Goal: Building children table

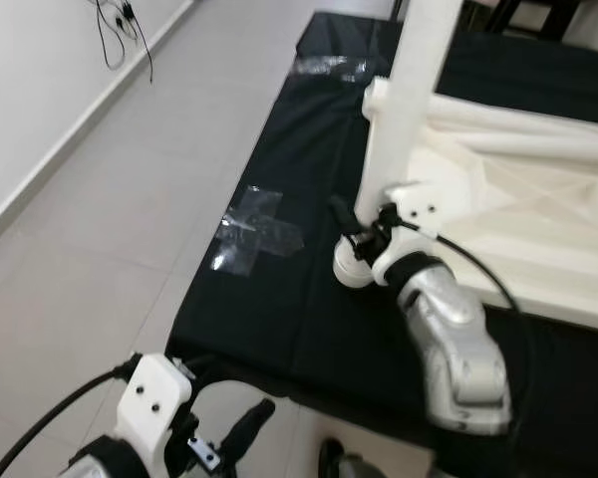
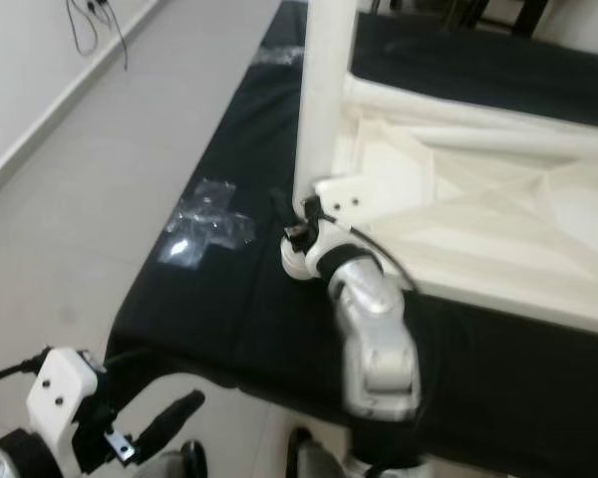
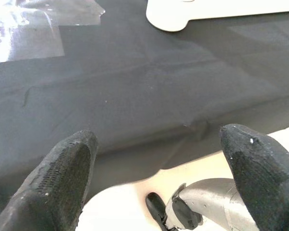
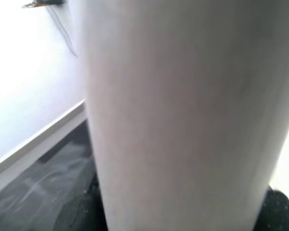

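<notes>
- Centre frame, the right gripper (image 1: 364, 231) pinches the base of a white leg (image 1: 404, 100) standing upright on the upturned tabletop (image 1: 538, 199), upper right.
- Lower left, the left gripper (image 3: 156, 180) hangs spread beside the black mat (image 1: 279, 319).
- Clear tape (image 1: 257, 231) crosses the mat, left of centre.

Smooth white plastic table leg (image 1: 404, 100), matt black cloth (image 1: 279, 319)

Both arms are silver with white wrist housings showing dark screw holes. A black cable loops behind the right gripper (image 1: 362, 231). The left gripper (image 3: 159, 178) has black, textured fingers (image 3: 62, 178).
</notes>
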`<state>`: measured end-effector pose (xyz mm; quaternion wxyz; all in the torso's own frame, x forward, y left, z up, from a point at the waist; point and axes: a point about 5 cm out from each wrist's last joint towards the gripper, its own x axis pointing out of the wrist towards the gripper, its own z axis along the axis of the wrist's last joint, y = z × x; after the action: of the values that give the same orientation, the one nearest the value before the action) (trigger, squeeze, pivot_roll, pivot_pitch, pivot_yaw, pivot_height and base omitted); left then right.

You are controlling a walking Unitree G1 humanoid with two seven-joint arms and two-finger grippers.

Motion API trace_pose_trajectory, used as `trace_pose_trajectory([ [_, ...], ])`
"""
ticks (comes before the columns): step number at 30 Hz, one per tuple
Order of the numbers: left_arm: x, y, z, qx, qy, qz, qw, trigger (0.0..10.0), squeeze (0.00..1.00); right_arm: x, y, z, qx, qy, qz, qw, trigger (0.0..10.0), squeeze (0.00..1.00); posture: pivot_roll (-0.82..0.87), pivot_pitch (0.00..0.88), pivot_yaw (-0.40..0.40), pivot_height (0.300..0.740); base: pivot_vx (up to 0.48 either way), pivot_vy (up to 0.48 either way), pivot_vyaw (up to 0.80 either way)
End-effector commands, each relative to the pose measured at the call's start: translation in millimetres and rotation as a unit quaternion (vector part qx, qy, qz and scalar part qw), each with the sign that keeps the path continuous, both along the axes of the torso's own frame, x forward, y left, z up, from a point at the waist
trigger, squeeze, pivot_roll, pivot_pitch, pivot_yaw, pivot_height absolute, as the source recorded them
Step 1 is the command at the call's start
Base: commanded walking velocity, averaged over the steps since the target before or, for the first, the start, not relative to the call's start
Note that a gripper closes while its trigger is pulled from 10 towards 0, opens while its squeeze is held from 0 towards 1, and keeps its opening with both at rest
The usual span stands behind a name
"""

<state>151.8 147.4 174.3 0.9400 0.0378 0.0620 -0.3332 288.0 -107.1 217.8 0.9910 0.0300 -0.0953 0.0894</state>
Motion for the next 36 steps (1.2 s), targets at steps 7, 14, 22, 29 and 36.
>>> trace_pose_trajectory([
  [7, 4.1, 3.4, -7.0, 0.017, -0.001, 0.01, 1.0, 10.0, 0.0, -4.9, 41.2, -89.3, 0.072, 0.148, -0.053, 0.985, 10.0, 0.0, 0.03, 0.303, -0.05, 0.74, 0.0, 0.0, 0.0],
  [14, 9.2, 4.4, -8.3, 0.021, -0.012, 0.023, 0.999, 10.0, 0.0, -12.0, 46.9, -83.2, 0.077, 0.167, -0.053, 0.982, 10.0, 0.0, 0.03, 0.296, -0.056, 0.74, 0.0, 0.0, 0.0],
  [22, 18.5, 4.3, -10.1, 0.02, -0.024, 0.027, 0.999, 10.0, 0.0, -10.2, 54.9, -87.7, 0.048, 0.15, -0.038, 0.987, 10.0, 0.0, 0.02, 0.263, -0.05, 0.74, 0.0, 0.0, 0.0],
  [29, 30.0, 17.7, -3.8, 0.002, -0.042, 0.074, 0.996, 10.0, 0.0, -10.0, 64.1, -94.3, 0.042, 0.156, -0.017, 0.987, 10.0, 0.0, 0.03, 0.243, -0.053, 0.74, 0.0, 0.0, 0.0],
  [36, 72.3, 36.0, 40.4, -0.043, -0.12, 0.094, 0.987, 10.0, 0.0, -5.6, 69.0, -95.4, 0.049, 0.166, 0.0, 0.985, 10.0, 0.0, 0.02, 0.214, -0.047, 0.74, 0.0, 0.0, 0.0],
])
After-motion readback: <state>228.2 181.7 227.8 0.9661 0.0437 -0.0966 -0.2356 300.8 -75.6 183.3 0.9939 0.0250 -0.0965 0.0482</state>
